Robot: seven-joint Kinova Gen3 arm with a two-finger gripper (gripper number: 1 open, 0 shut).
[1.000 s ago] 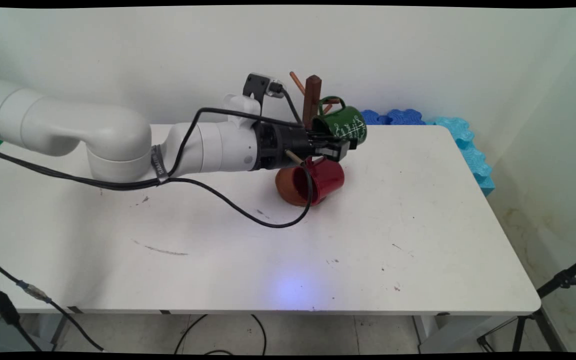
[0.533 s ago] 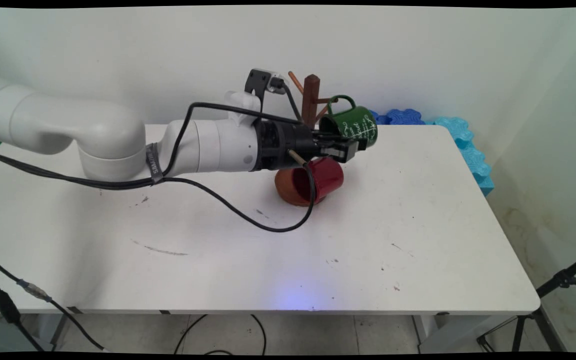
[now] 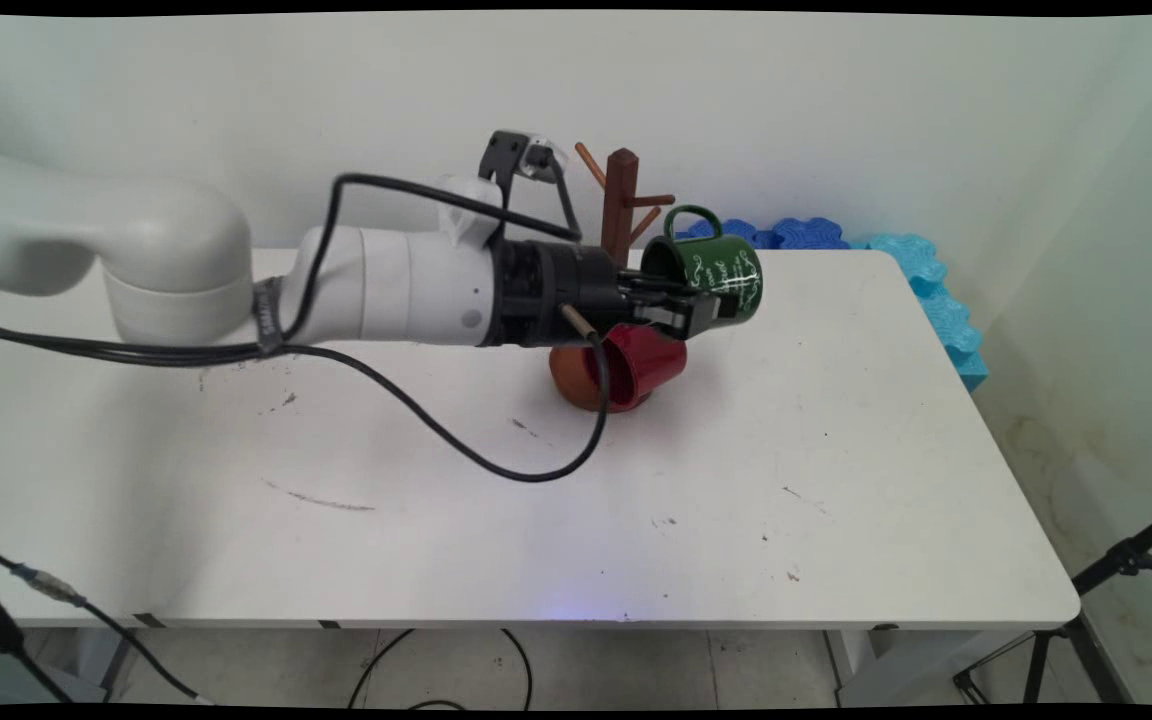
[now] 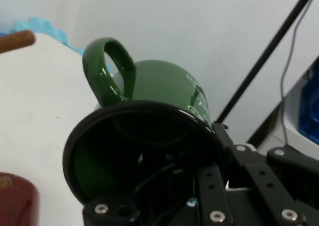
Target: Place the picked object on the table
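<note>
Above the far middle of the white worktop (image 3: 796, 420), the jaws (image 3: 701, 310) are clamped on the rim of a green mug (image 3: 711, 272), holding it clear of the surface. The arm reaches in level from the left, so the mug hangs on its side out past the fingertips, mouth turned back toward the wrist and base pointing right. One finger goes inside the mouth and the other lies against the outer wall; in the hand view the dark opening of the green mug (image 4: 144, 151) fills the space just ahead of the black linkage, and the wall is pinched at the rim's lower right. The handle (image 3: 691, 215) stands on the upper side of the mug, arching up in the hand view as well. White lettering runs across the mug's side.

Just left of the mug and a little behind it stands a brown wooden mug tree (image 3: 622, 200), its upper pegs bare; the handle is near the right-hand peg but apart from it. Directly below the jaws a red mug (image 3: 636, 362) hangs tilted from a low peg of the mug tree, its dark red mouth facing left. Blue foam pieces (image 3: 921, 275) sit along the far right edge.
</note>
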